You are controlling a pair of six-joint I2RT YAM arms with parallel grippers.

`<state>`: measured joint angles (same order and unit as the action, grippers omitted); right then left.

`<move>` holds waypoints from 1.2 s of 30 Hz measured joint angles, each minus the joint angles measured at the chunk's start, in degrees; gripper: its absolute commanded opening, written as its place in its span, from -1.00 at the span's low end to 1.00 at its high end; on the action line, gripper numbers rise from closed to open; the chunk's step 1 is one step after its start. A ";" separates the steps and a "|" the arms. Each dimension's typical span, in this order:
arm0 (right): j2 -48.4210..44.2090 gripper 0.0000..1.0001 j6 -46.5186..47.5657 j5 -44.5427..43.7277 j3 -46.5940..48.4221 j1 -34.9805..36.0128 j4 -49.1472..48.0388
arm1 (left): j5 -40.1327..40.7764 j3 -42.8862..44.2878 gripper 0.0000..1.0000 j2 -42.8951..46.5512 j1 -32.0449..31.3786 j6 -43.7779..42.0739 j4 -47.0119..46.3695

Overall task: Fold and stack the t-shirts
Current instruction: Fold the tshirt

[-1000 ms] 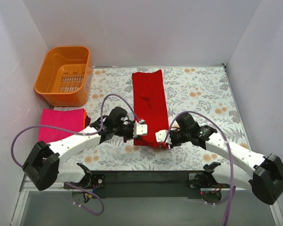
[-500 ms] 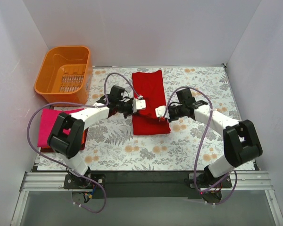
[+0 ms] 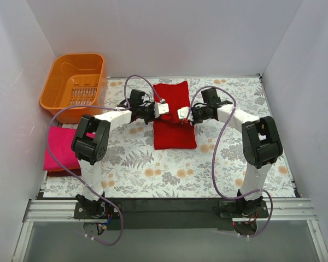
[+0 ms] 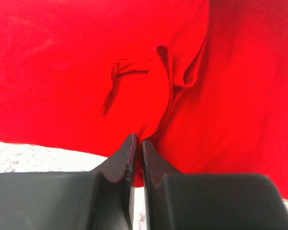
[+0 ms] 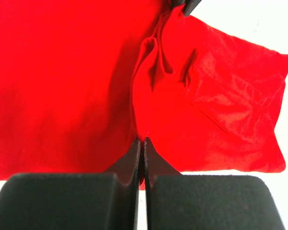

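Note:
A bright red t-shirt lies as a long folded strip in the middle of the table, its near end doubled back over itself. My left gripper is shut on the shirt's left edge. My right gripper is shut on its right edge. Both hold the cloth above the strip's middle. A magenta-pink folded t-shirt lies at the table's left edge, on top of a darker cloth.
An orange slotted basket stands at the back left corner. The grey-and-orange floral cloth covers the table. White walls close in on the left, back and right.
Both grippers have carried the shirt's near end away from me, towards the back, folding the strip over itself. Both arms have stretched out farther.

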<state>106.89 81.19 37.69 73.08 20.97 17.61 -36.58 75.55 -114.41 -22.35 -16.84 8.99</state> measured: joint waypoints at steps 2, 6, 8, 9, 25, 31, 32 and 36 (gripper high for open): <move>1.20 -0.97 0.09 0.02 0.83 -0.20 -0.09 | 0.07 1.25 -1.00 -1.22 0.20 -0.11 -0.11; 2.84 -0.97 0.28 0.00 1.51 -0.39 -0.31 | 0.26 2.51 -1.00 -2.64 0.39 -0.13 -0.44; 3.93 -0.97 0.00 -0.13 2.01 -0.39 -0.61 | 0.42 2.54 -1.00 -2.84 0.44 -0.11 -0.48; 4.74 -0.97 -0.26 -0.26 2.58 -0.39 -0.79 | 0.52 2.64 -1.00 -3.02 0.46 -0.04 -0.52; 7.56 -0.15 -8.68 -4.11 6.62 -0.87 -7.08 | 8.81 5.18 -0.26 -5.75 0.92 7.37 -6.21; 3.67 -0.19 -16.35 -6.25 7.54 -1.75 -8.46 | 12.13 3.63 -0.17 -1.53 2.71 15.08 -6.82; 2.12 -0.21 -17.59 -6.34 7.06 -1.84 -8.66 | 12.15 2.75 -0.17 0.17 2.99 16.20 -6.34; -5.60 -0.29 -20.24 -5.29 3.69 -1.99 -6.38 | 8.98 -2.16 -0.14 8.17 3.54 18.29 -4.85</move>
<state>101.30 60.95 32.40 76.77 18.98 11.22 -27.59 73.38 -106.24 -18.81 1.45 4.14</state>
